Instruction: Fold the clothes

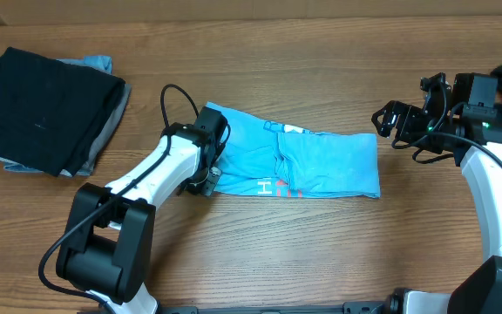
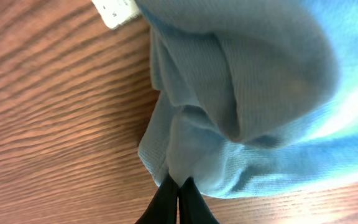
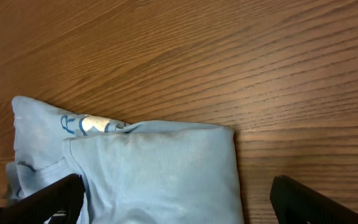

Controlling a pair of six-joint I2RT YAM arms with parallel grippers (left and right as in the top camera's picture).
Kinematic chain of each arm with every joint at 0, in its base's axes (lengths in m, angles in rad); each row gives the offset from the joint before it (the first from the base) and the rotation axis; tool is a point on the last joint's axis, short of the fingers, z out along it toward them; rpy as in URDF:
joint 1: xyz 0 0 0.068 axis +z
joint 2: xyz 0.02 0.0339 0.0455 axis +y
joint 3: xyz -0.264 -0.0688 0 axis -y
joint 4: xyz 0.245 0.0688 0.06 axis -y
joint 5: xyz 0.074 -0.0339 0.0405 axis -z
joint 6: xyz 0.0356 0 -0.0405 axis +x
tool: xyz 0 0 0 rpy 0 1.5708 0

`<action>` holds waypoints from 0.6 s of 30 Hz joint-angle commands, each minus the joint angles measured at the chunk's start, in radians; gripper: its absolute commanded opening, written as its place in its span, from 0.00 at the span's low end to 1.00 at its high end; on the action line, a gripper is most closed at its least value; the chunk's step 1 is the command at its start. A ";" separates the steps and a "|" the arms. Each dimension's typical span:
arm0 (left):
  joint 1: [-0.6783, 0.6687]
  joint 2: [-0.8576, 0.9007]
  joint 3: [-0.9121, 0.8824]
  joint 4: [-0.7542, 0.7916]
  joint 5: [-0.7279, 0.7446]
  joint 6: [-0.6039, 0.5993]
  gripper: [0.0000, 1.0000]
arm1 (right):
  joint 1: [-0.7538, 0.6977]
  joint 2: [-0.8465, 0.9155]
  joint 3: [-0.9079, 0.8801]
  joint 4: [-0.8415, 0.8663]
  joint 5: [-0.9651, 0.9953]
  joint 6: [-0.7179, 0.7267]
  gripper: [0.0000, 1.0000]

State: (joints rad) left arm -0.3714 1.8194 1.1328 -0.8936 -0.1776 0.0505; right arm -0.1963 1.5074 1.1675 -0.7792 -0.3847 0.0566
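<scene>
Your left fingers [image 2: 166,208] are pinched shut on the left edge of the light blue T-shirt [image 1: 321,161], low against the worktop [image 1: 260,61]. The shirt lies folded into a long band across the middle of the worktop, with red-and-white lettering near its near edge. Your right fingers [image 1: 390,120] stand wide apart and hold nothing, just off the shirt's far right corner. A stack of dark garments [image 1: 46,109] sits at the far left, well apart from the shirt.

light blue t-shirt [image 1: 321,157]; black garment [image 1: 42,109]
</scene>
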 commanded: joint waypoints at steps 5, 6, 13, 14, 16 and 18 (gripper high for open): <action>-0.001 -0.009 0.219 -0.131 -0.013 -0.010 0.04 | -0.002 -0.013 0.018 0.003 0.003 0.004 1.00; -0.001 -0.009 0.226 -0.126 -0.013 -0.010 0.05 | -0.002 -0.013 0.018 0.003 0.003 0.004 1.00; 0.000 -0.008 0.220 -0.060 -0.012 -0.010 0.07 | -0.002 -0.013 0.018 0.003 0.003 0.004 1.00; 0.000 -0.008 0.217 -0.055 -0.013 -0.010 0.07 | -0.002 -0.013 0.018 0.003 0.003 0.004 1.00; 0.000 -0.008 0.208 -0.042 -0.013 -0.010 0.07 | -0.002 -0.013 0.018 0.003 0.003 0.004 1.00; 0.000 -0.008 0.194 -0.026 -0.013 -0.009 0.07 | -0.002 -0.013 0.018 0.003 0.003 0.003 1.00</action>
State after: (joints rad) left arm -0.3714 1.8194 1.3411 -0.9386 -0.1783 0.0505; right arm -0.1963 1.5074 1.1675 -0.7792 -0.3851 0.0563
